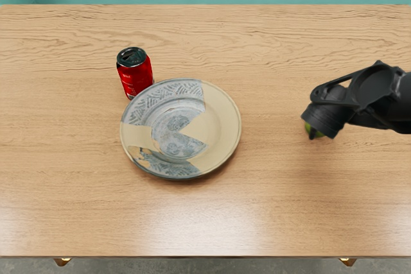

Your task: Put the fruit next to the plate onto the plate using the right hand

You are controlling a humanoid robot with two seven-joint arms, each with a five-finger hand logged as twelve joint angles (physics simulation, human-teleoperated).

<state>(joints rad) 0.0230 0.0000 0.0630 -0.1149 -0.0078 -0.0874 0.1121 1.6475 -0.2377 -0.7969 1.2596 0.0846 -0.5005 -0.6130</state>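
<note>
A round beige plate [221,110] with grey-blue patterning lies at the table's middle, nothing on it. To its right, only a sliver of a small green fruit [313,131] shows, on or just above the wood. My right hand [327,119], dark and bulky, comes in from the right edge. It sits directly over the fruit and covers most of it. The hand hides how it meets the fruit. The fruit is about a hand's width from the plate's right rim. The left arm does not show.
A red soda can [135,72] stands upright against the plate's upper-left rim. The wooden table [289,210] stretches wide around both. A teal wall runs behind its far edge.
</note>
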